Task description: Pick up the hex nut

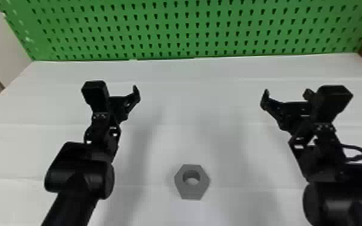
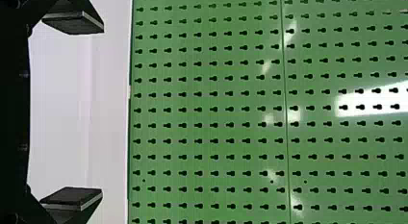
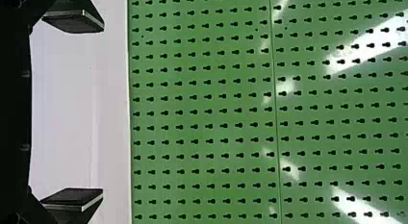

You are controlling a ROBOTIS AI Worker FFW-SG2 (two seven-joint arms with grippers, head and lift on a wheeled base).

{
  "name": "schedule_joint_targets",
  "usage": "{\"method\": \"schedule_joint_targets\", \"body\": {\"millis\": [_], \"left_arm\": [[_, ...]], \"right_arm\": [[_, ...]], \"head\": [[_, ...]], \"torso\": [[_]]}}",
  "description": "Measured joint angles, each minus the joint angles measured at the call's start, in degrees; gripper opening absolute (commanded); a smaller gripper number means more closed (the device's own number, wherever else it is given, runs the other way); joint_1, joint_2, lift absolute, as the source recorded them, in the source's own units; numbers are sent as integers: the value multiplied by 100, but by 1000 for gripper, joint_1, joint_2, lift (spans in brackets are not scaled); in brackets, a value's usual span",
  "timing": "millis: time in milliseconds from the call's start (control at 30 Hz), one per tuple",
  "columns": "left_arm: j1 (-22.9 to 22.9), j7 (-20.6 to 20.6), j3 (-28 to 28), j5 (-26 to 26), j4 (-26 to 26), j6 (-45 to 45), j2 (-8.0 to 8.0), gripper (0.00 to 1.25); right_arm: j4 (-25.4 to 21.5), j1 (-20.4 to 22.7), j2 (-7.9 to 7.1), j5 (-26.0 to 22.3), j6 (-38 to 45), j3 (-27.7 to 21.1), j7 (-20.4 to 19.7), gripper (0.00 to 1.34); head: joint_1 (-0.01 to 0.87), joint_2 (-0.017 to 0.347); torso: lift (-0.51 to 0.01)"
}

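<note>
The right arm (image 1: pixel 342 195) fills the lower right corner of the frame, and the left arm (image 1: pixel 78 177) rises from the lower left. Between them, at the lower centre, the hex nut (image 1: pixel 191 193) lies flat on the white table (image 1: pixel 189 141), its hole facing up; two flat sides face the top and the bottom of the frame, with corners to left and right, so it has no clear long axis. Beyond it are the left gripper (image 2: pixel 102 110) and the right gripper (image 3: pixel 103 109), both with fingers spread and nothing between them. The left seems slightly nearer, but either must probably come back toward the lower centre and go down. Around the nut the room looks open. Farthest, the green pegboard (image 1: pixel 189 27) borders the table's far edge.
</note>
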Motion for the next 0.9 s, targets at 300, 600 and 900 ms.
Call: {"method": "schedule_joint_targets", "body": {"millis": [300, 600, 900], "left_arm": [[7, 0, -5, -6, 0, 0, 0, 1160], [13, 0, 4, -6, 0, 0, 0, 1160], [16, 2, 2, -13, 0, 0, 0, 1160]], "right_arm": [[-353, 6, -7, -118, 268, 46, -1, 1243], [-929, -31, -60, -238, 1270, 77, 1, 1241], [-1711, -279, -124, -305, 3020, 128, 4, 1243]], "head": [[785, 149], [785, 149], [785, 149]], "torso": [[-85], [-85], [-85]]}}
